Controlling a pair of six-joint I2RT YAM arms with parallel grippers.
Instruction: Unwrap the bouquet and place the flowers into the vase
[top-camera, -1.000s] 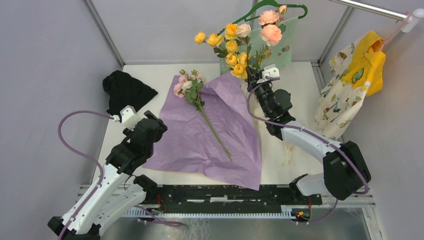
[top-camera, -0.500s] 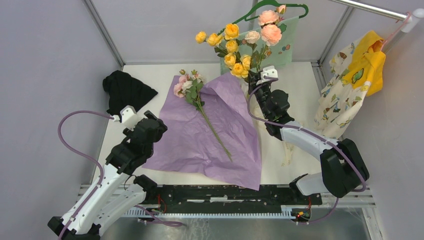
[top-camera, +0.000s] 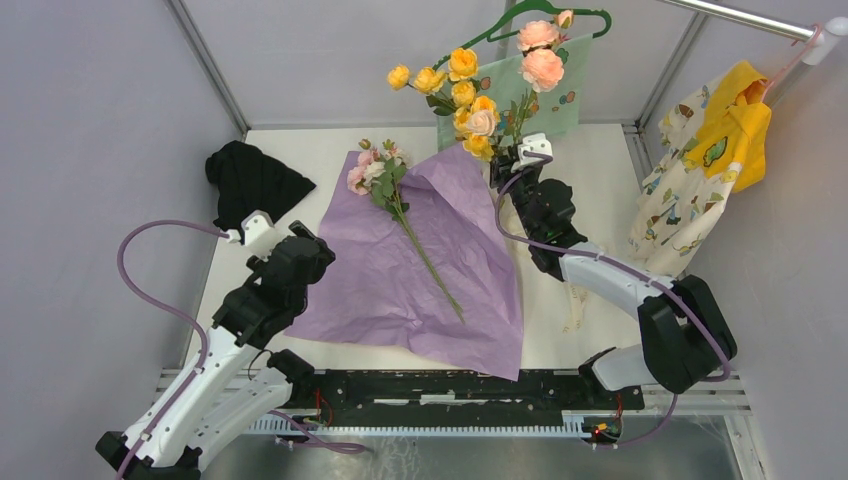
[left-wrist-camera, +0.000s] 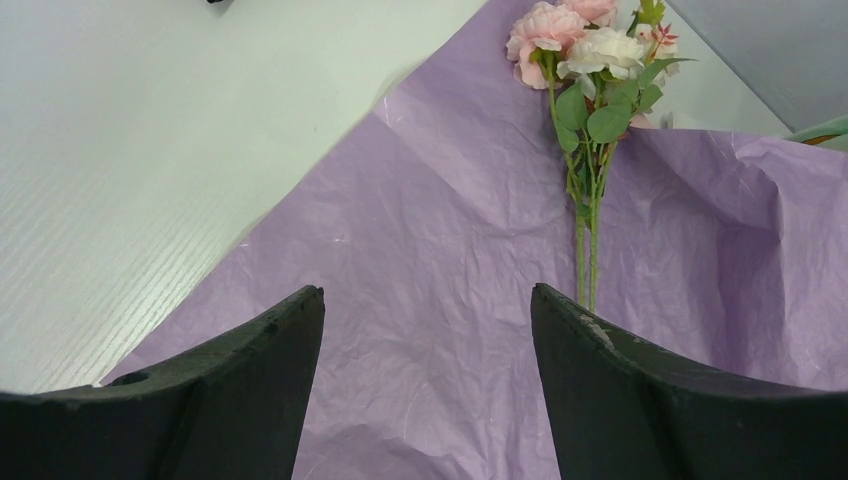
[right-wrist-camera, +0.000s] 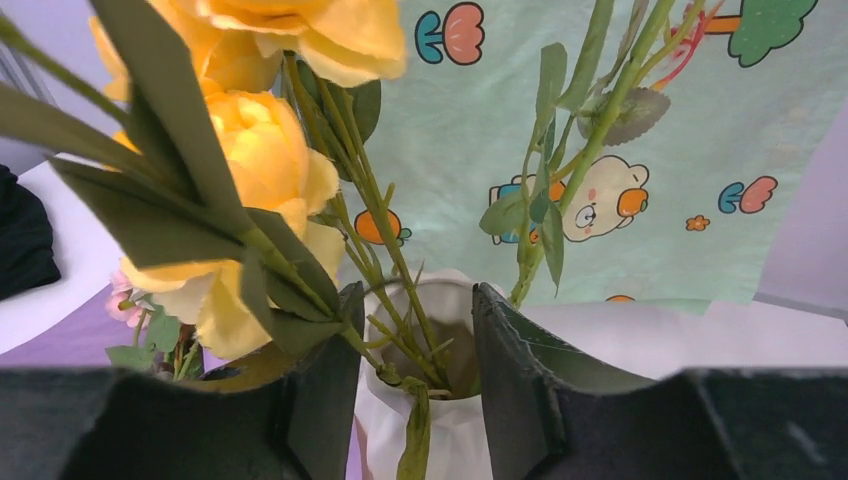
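the right gripper (right-wrist-camera: 412, 340) spread its jaws and the pale peach rose sank lower in the vase (right-wrist-camera: 445, 440).

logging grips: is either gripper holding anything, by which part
Nothing held: left gripper open over crinkled purple paper; right gripper open around green stems in ribbed white vase.

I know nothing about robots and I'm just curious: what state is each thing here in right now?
wrapping paper: unwrapped, spread flat.
pink spray: lying on the paper.
yellow roses: standing in the vase.
vase: upright, holding stems.
left gripper: open, empty, above the paper.
right gripper: open, fingers either side of the vase mouth.
black cloth: crumpled, far left.
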